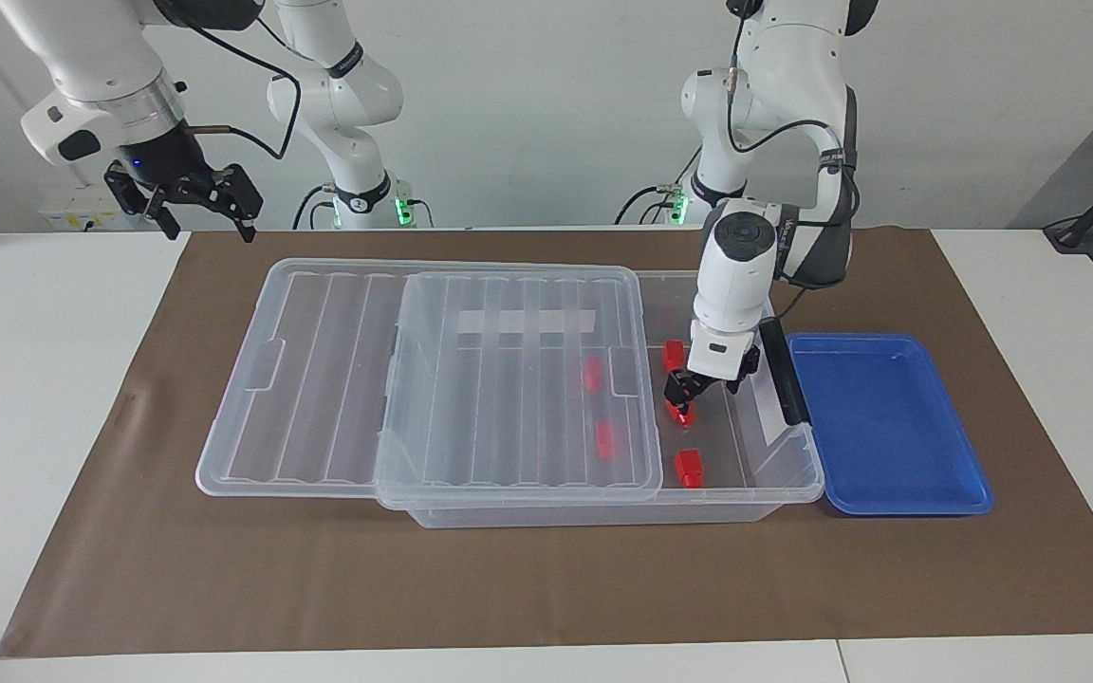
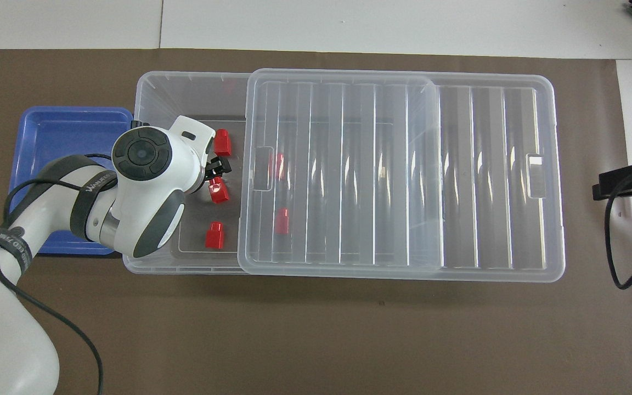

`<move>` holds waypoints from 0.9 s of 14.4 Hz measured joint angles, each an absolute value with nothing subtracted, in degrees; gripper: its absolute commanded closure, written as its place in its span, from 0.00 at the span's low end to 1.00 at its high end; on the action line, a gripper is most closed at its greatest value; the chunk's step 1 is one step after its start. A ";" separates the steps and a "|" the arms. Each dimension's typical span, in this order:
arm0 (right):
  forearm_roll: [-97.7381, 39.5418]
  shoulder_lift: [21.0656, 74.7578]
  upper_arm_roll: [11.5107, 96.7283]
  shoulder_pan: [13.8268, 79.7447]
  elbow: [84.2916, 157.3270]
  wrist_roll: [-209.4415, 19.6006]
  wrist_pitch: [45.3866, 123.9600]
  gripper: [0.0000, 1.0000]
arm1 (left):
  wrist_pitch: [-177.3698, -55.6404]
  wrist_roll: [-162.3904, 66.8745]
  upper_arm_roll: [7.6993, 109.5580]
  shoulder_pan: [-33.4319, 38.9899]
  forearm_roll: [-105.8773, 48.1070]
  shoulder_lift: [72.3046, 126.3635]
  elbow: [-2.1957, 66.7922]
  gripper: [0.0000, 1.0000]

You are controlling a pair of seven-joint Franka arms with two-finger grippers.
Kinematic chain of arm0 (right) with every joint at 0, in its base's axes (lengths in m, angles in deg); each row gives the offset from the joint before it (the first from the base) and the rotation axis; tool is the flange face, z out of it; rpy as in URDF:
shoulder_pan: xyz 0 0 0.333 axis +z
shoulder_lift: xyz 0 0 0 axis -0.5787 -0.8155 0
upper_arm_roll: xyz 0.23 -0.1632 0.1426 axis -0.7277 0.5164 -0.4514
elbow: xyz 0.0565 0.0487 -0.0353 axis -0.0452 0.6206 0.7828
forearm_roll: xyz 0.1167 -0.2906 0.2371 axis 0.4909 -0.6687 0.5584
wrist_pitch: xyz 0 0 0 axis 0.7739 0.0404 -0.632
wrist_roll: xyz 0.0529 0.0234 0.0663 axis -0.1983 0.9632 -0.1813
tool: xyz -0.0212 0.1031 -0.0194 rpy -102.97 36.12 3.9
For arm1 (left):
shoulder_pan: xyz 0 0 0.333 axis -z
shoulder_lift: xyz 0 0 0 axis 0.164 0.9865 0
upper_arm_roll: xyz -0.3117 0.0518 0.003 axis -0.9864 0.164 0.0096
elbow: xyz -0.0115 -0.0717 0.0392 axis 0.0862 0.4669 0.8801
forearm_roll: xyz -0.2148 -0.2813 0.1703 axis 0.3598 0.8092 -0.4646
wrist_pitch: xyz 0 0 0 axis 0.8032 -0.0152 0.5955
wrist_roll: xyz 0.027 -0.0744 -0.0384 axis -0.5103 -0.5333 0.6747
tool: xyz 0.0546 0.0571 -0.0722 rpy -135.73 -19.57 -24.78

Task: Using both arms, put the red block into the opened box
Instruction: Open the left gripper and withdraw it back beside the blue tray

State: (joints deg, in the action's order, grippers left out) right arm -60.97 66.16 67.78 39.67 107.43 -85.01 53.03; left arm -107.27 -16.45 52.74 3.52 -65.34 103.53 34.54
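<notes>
The clear box (image 1: 798,490) (image 2: 148,90) lies along the table, its ribbed lid (image 1: 328,379) (image 2: 404,164) slid toward the right arm's end. Three red blocks lie on the uncovered floor (image 1: 673,354) (image 1: 681,413) (image 1: 689,467), and two more show through the lid (image 1: 592,373) (image 1: 605,439). My left gripper (image 1: 706,384) (image 2: 214,170) hangs open just over the middle uncovered red block (image 2: 218,190), holding nothing. My right gripper (image 1: 191,197) (image 2: 623,184) waits open, high above the table's edge at the right arm's end.
A shallow blue tray (image 1: 888,427) (image 2: 63,142) sits against the box's black handle (image 1: 784,370) at the left arm's end. Brown paper (image 1: 509,588) covers the table under everything.
</notes>
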 measured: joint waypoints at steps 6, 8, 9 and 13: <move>-60.97 66.16 67.84 39.62 107.81 -85.01 53.03 0.00 | -100.22 -8.80 52.62 3.57 -64.34 98.60 33.54 0.00; -60.97 66.16 67.84 39.62 108.00 -85.76 53.03 0.00 | -96.67 -8.20 52.88 3.39 -64.31 96.55 32.31 0.00; -60.99 66.17 67.85 39.60 108.12 -86.68 53.04 0.06 | -94.24 -8.17 52.96 2.83 -64.31 95.69 30.80 0.00; -61.03 66.26 68.00 37.79 109.24 -88.96 55.98 0.81 | -83.16 -17.03 53.22 -3.00 -63.53 93.90 21.91 0.00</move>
